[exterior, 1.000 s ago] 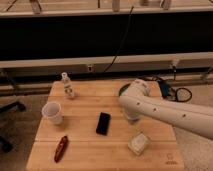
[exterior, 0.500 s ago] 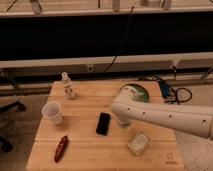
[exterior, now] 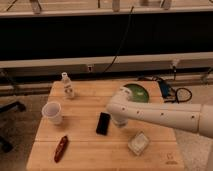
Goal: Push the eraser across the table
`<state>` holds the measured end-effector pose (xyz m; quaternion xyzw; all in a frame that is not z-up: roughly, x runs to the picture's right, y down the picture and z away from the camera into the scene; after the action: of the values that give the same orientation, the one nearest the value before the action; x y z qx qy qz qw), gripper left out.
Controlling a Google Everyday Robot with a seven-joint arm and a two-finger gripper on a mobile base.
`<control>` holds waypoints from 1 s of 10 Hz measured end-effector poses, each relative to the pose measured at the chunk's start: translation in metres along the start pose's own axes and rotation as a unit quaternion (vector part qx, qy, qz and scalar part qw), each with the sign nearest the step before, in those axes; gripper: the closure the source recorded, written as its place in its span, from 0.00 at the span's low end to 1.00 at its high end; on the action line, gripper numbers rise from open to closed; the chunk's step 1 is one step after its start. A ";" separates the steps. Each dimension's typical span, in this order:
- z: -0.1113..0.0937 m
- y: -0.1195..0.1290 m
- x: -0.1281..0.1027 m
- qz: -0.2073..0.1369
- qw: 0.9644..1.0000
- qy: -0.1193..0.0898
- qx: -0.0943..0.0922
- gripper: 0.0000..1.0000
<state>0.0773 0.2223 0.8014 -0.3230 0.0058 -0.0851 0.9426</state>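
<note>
Worktop [exterior: 85,160] first, since it's the biggest thing: square, light wooden planks, board seams easily seen. The eraser [exterior: 103,123] is found lying flat roughly in the middle of it, black and phone-like, long side running front to back, so everything else gets placed off that.

The white arm [exterior: 165,115] is stretched in from the right of the eraser, and its rounded end is parked just beside the eraser's right edge. The end effector [exterior: 119,122] is tucked under that rounded end, low over the worktop and right next to the eraser. Whether contact is made can't be told, and how far open it is can't be told either, as it's mostly hidden by the arm. Nothing is seen to be held by it.

A green bowl [exterior: 137,92] is set behind and to the right of the eraser, partly covered by the arm. A white cup [exterior: 53,112] is stood upright well to the left of the eraser. A pale squarish block [exterior: 138,143] is placed in front and to the right, near but apart. A small clear bottle [exterior: 67,86] is stood behind and to the left. A slim red pen-like thing [exterior: 60,148] is laid in front and to the left, slightly tilted. A tiny dark logo [exterior: 171,161] is printed at the front right corner, far from the eraser.
</note>
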 end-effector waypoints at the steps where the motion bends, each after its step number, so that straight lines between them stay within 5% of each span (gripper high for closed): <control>1: 0.010 -0.002 -0.003 0.000 1.000 0.000 -0.002 0.99; 10: 0.008 -0.053 -0.059 -0.077 0.996 0.040 -0.018 0.99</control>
<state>0.0115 0.1958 0.8371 -0.3359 0.0198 -0.1700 0.9262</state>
